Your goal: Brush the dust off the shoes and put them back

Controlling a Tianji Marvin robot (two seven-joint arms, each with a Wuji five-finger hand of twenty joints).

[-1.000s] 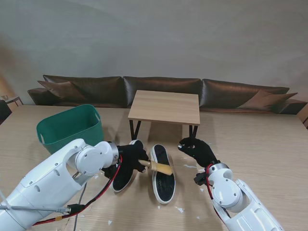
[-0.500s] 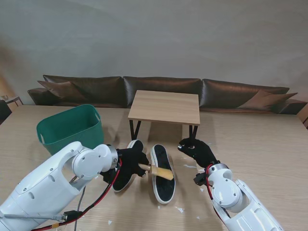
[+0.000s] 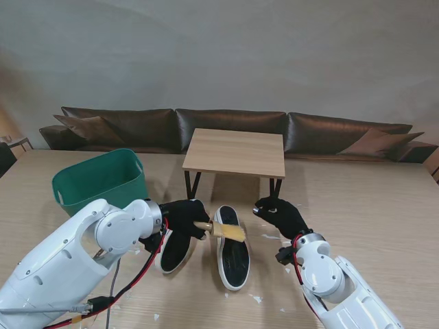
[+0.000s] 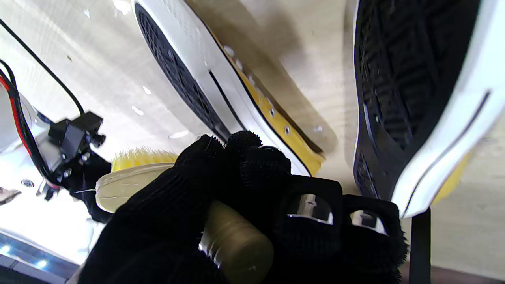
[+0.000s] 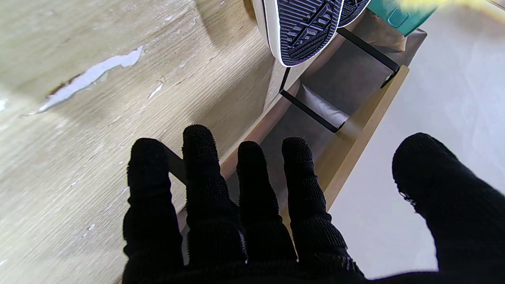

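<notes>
Overhead, black knit left hand (image 3: 184, 218) grips wooden brush (image 3: 226, 231) — ridged shoe sole (image 3: 232, 257) beneath.

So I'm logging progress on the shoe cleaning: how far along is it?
Done: the left hand has the brush in its grip. In hand: the brush head hangs over the right shoe, which lies sole up. Left: the left shoe, and putting both back. Scraps of dust lie on the table. The right hand is open, holding nothing.
</notes>
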